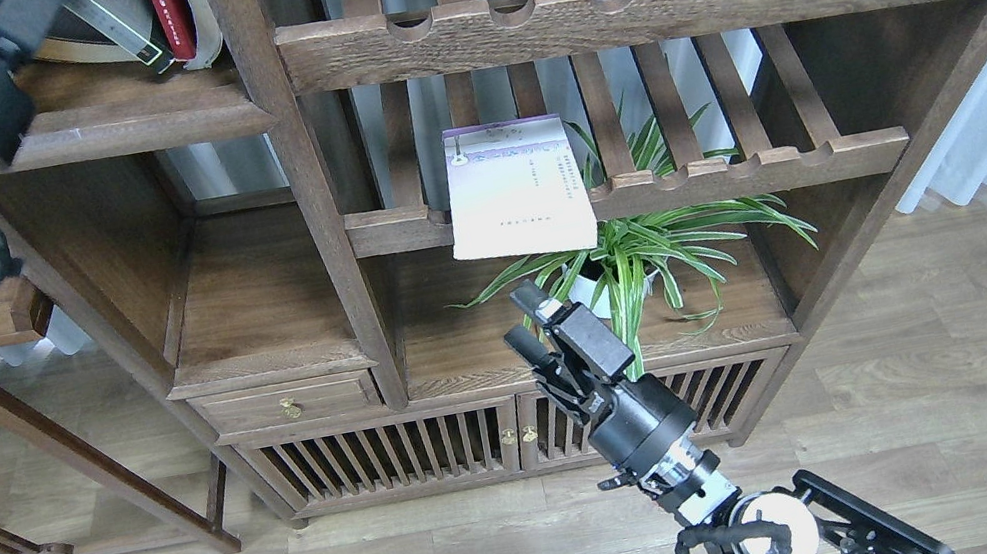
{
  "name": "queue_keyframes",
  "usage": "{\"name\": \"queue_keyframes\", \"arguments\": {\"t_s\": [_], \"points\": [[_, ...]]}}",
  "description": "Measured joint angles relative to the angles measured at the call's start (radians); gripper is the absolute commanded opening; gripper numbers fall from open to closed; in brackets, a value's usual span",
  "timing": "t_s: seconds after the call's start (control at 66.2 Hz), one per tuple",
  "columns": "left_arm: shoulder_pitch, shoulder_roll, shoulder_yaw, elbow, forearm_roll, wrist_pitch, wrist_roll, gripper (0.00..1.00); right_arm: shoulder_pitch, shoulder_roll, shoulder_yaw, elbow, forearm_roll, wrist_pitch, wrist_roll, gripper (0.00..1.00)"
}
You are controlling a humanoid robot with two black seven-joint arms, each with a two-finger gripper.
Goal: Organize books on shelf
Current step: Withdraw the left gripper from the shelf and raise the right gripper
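The thin pale lavender-white book (517, 189) lies flat on the lower slatted rack, its front end hanging over the notched rail. My right gripper (523, 317) is open and empty, just below and in front of that book, apart from it. The dark red book (170, 14) stands on the solid dark-brown shelf (132, 127) at the top left. To its left is a grey and yellow-green book edge (125, 39), leaning. To its right is a pale page block (200, 19). My left gripper (16, 18) reaches onto that shelf at the view's top edge, its fingers hidden.
A potted spider plant (642, 256) stands on the cabinet top right behind my right gripper. An upper slatted rack (649, 6) spans the top. A thick post (304, 178) separates the shelf bay from the racks. A drawer (288, 405) and slatted doors sit below.
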Motion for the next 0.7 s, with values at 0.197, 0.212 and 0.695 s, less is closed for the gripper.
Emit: {"name": "queue_keyframes", "arguments": {"t_s": [0.197,0.212,0.695], "points": [[0.083,-0.007,-0.095,-0.099,-0.001,0.000,0.179,1.00,-0.004,0.000,0.022,0.000,-0.011,-0.004,-0.002,1.00],[0.088,-0.006,-0.101,-0.107,-0.001,0.000,0.191,1.00,-0.004,0.000,0.021,0.000,-0.011,-0.004,-0.002,1.00],[0.377,0.009,-0.258,-0.388,-0.003,0.000,0.281,1.00,-0.005,0.000,0.012,-0.001,-0.031,-0.024,0.004,1.00]]}}
